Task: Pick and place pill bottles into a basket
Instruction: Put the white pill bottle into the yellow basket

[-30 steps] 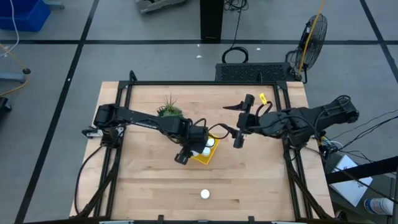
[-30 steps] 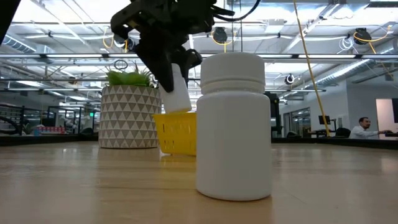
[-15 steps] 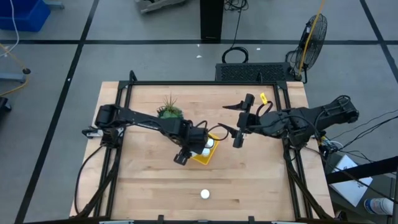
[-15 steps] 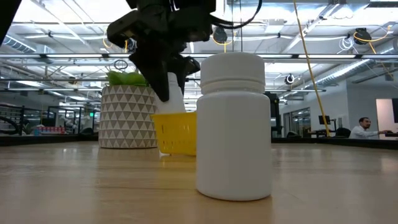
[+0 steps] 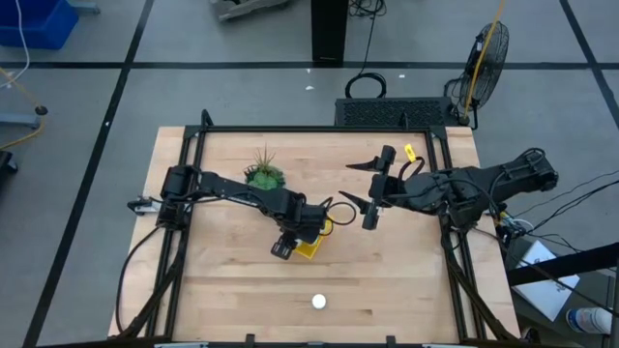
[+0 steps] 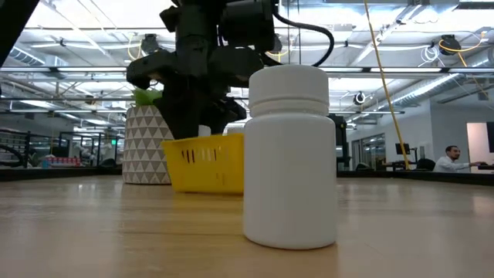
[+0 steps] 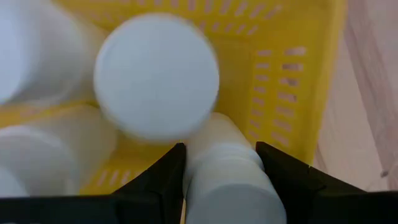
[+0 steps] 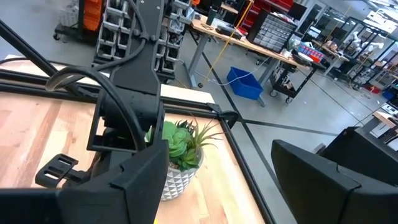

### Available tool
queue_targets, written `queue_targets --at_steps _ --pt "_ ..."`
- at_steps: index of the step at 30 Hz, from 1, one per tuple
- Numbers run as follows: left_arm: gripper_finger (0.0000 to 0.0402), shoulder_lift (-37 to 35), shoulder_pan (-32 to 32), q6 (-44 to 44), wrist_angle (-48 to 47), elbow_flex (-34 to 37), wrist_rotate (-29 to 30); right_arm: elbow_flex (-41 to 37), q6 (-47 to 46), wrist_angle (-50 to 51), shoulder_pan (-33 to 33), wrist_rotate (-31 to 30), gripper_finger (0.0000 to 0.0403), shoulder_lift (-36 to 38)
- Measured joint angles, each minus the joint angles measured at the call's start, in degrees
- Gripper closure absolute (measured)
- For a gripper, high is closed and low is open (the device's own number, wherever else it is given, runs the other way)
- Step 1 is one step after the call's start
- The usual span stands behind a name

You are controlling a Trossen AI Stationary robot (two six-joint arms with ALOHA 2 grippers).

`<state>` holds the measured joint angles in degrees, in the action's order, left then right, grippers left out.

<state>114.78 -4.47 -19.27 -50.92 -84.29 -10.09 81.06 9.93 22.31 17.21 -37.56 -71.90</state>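
The yellow basket [image 5: 310,249] sits mid-table, right of the plant pot [image 6: 147,147]. My left gripper [image 5: 295,234] points down into it, shut on a white pill bottle [image 7: 227,180]. Other pill bottles lie in the basket [image 7: 292,74]; one [image 7: 155,74] shows its round end just past the held one. A lone pill bottle [image 5: 318,302] stands upright on its base near the table's front edge, looming large in the low view [image 6: 289,154]. My right gripper [image 5: 370,208] hangs open above the table, right of the basket, with nothing in it. My left gripper pinches the pill bottle by its two opposite sides [image 7: 194,171] between its two fingers, coming from above and pointing steeply down. The bottle runs on past the fingertips, down into the basket among the other bottles. Whether its lower end rests on anything I cannot tell.
A white patterned pot with a green plant [image 5: 263,174] stands left of and behind the basket. A black frame [image 5: 319,129] runs around the wooden table. A person sits far off in the room [image 6: 450,160].
My left gripper has sunk with the bottle, from above the basket down into it, tipping steeper, and has stayed shut. The bottle that hung in sight over the rim is now hidden inside. The basket has shifted a little toward the table's left.
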Motion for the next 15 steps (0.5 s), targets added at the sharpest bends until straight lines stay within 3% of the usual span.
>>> queue_targets --at_steps 10,15 --pt "0.0217 0.00 -0.44 2.25 0.08 0.00 0.11 0.00 0.22 -0.20 0.00 -0.04 0.0129 0.00" --pt "0.0110 0.02 -1.33 4.08 0.20 0.00 2.65 0.00 0.22 -0.20 0.00 -0.07 0.0129 0.00"
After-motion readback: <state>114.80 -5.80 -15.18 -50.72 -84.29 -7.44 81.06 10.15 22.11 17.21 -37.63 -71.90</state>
